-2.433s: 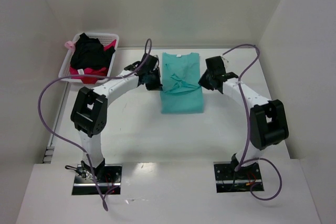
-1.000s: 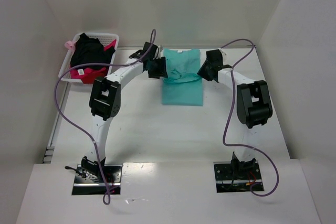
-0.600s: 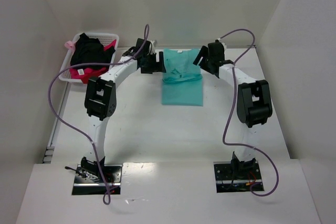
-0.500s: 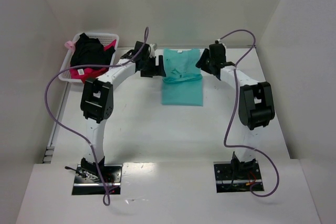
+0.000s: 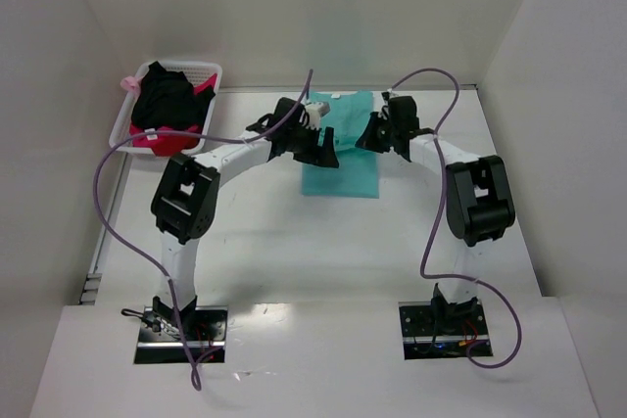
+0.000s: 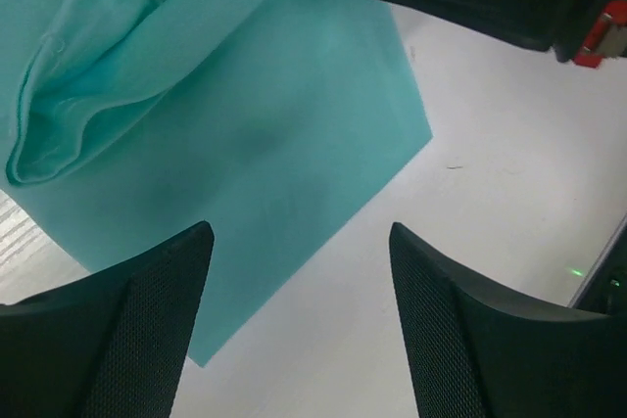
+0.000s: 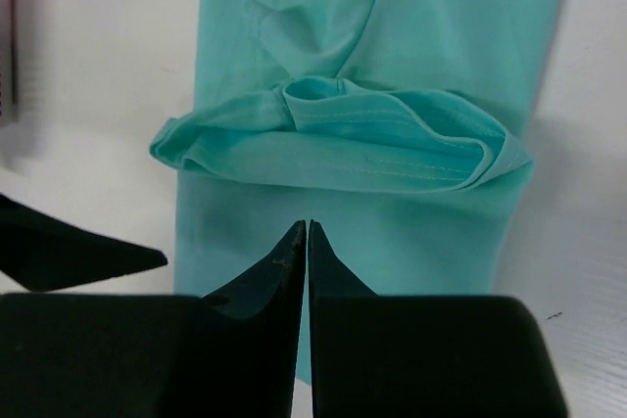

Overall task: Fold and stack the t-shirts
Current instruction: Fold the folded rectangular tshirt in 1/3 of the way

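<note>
- Teal t-shirt [image 5: 343, 179]: folded into a narrow rectangle, lying flat on the white table [image 5: 265, 242] at upper centre of the overhead view. Its upper half is partly covered by the two grippers.
- Bunched sleeve fold [image 7: 343, 149]: a rumpled band with a stitched hem, lying across the shirt's width at mid-frame in the right wrist view. The cloth above and below it is smoother.
- Right gripper [image 7: 307, 234]: fingers pressed together, their tips over the flat cloth just below the fold. No cloth shows between them, and contact with the shirt cannot be told.
- Left gripper [image 6: 299, 325]: fingers spread wide apart and holding nothing. It is poised over the shirt's lower corner and the bare table beside it.
- In the overhead view the two grippers flank the shirt, the left on the shirt's left edge and the right on its right edge.
- Black t-shirt [image 5: 165, 100] and pink-red t-shirt [image 5: 157, 140]: heaped unfolded in the white lattice basket [image 5: 212, 71] at upper left, well apart from the teal shirt.
</note>
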You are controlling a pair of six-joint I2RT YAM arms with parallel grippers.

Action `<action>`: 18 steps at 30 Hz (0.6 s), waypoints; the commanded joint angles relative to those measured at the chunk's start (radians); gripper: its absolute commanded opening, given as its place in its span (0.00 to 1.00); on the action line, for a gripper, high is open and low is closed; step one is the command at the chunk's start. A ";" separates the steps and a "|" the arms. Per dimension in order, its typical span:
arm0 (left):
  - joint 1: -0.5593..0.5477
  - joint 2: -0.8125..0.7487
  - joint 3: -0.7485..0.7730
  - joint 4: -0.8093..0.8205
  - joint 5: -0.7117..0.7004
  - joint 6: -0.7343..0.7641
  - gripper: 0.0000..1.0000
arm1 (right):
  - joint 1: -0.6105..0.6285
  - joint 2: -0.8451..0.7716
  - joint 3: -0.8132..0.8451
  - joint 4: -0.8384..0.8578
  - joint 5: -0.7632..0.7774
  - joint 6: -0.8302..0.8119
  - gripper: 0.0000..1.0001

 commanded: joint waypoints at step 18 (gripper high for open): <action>0.055 0.240 0.194 0.103 0.001 -0.043 0.80 | 0.008 0.178 0.107 0.052 -0.075 -0.052 0.08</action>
